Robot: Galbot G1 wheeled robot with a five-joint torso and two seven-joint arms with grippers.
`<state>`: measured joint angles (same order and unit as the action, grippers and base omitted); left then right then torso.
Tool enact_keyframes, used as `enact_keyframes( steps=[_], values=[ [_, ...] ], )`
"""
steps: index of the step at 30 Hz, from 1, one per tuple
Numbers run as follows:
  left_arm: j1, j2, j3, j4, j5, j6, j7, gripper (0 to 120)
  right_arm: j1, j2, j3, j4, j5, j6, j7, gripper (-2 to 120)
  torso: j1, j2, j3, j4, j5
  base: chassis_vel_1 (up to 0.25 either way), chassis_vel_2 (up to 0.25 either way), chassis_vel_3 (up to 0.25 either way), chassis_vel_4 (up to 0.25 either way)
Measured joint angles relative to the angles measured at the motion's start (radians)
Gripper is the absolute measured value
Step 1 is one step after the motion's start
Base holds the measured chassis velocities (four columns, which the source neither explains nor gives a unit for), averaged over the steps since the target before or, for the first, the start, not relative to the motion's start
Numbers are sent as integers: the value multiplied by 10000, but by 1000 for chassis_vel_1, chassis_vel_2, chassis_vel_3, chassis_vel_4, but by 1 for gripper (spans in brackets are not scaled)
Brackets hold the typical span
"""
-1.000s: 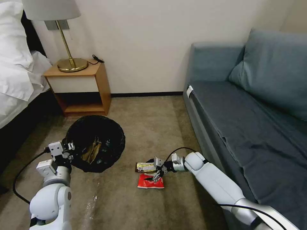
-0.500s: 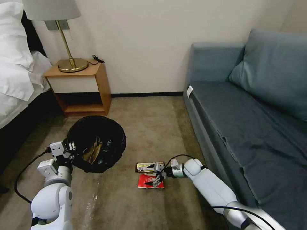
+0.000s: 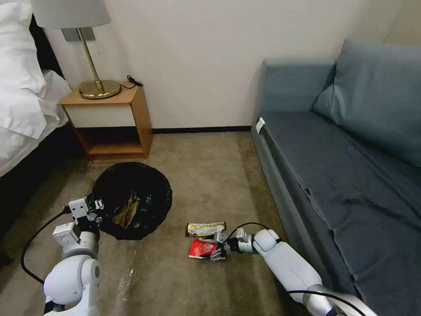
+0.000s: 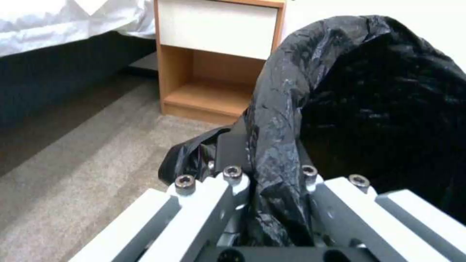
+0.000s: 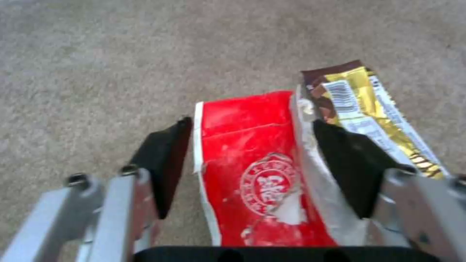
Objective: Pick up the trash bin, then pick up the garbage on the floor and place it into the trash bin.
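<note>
The left pincer [image 3: 93, 210] is pinched on the rim of the trash bin [image 3: 131, 199], with the black bag [image 4: 286, 120] bunched between its fingers in the left wrist view. This seems meant to keep the bin's mouth open and close to the litter, so each piece travels only a short way. A crumpled brown paper bag [image 3: 126, 210] lies inside the bin. The right pincer [image 3: 218, 251] is down at the carpet [image 3: 201, 175] with its fingers spread, one on either side of the red snack packet [image 5: 252, 163]; the packet lies flat between them, not yet gripped as far as I can judge. Going in low and straddling suits so thin a thing, which must be caught by its edges. The yellow-black wrapper [image 3: 206, 228] lies just beside the packet on its far side, near one fingertip [image 5: 349, 156], so a closing grip might catch it too.
</note>
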<state>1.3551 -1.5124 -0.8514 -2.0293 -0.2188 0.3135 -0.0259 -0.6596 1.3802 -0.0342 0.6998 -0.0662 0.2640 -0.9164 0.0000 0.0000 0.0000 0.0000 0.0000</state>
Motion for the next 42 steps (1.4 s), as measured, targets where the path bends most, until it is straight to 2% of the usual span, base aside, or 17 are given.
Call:
enact_keyframes(
  steps=[1,3,7,10,14,16,18,42],
  values=[
    [0,0,0,0,0,0,0,4,0,0,0,0,0,0,0,62,0,0,0,0,0,0,0,0,0],
    [-8,5,-1,0,-4,6,2,4,11,0,32,-5,61,26,57,48,0,0,0,0,-1,0,0,0,0],
    [-24,6,-2,0,-7,8,3,4,12,-6,33,-8,83,48,97,39,0,0,0,0,0,0,0,0,0],
    [-50,7,-27,-2,-40,13,8,4,-5,31,192,-21,302,67,184,22,0,0,0,0,0,0,0,0,0],
    [-53,20,-42,-2,-45,14,8,4,-6,38,219,-27,360,67,215,14,0,0,0,1,0,0,0,0,0],
    [-60,20,-41,-2,-49,19,8,4,-42,22,215,-19,415,68,252,3,0,0,0,0,0,0,0,0,0],
    [-69,18,-38,-6,-52,24,1,4,-62,12,213,-10,449,68,285,0,0,0,0,0,0,0,0,0,0],
    [-168,43,-29,-61,-95,77,-67,4,-74,-235,198,653,995,-79,551,0,0,0,0,0,-1,0,0,0,0]
  ],
)
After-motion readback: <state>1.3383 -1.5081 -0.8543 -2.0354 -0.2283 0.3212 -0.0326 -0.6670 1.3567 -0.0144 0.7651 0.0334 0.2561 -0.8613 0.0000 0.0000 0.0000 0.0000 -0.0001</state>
